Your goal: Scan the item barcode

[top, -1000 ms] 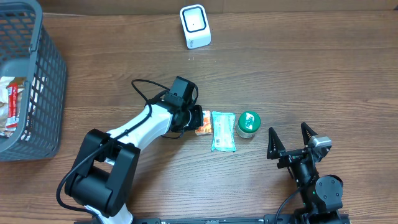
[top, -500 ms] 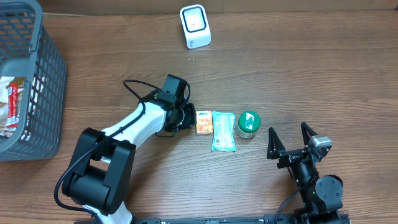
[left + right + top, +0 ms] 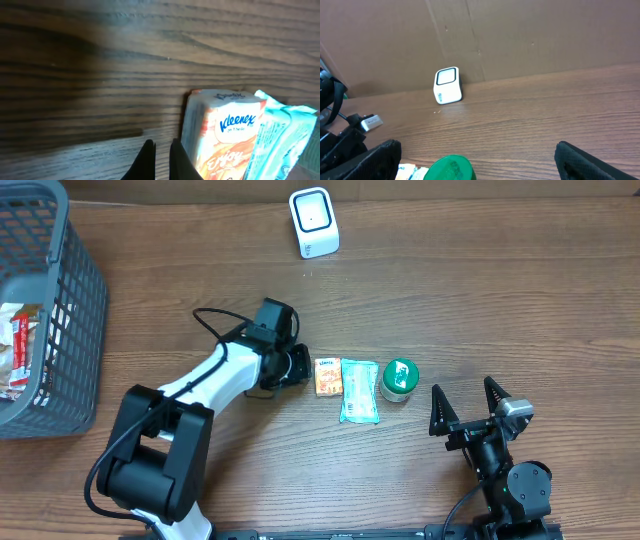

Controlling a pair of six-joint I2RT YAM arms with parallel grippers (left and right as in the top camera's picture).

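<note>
L gripper (image 3: 303, 368) shut tight, holding nothing, just beside the small orange Kleenex tissue pack (image 3: 327, 376), at its 9 o'clock. Pack lies flat mid-table w/ a teal plastic wipes packet (image 3: 359, 390) right against it at 3 o'clock, then a round green-lidded jar (image 3: 399, 379). White boxy barcode scanner (image 3: 314, 222) at table's 12 o'clock, well apart. R gripper (image 3: 468, 402) wide open, empty, at table's 5 o'clock. Grey plastic mesh basket (image 3: 85, 310) at 9 o'clock edge.
</note>
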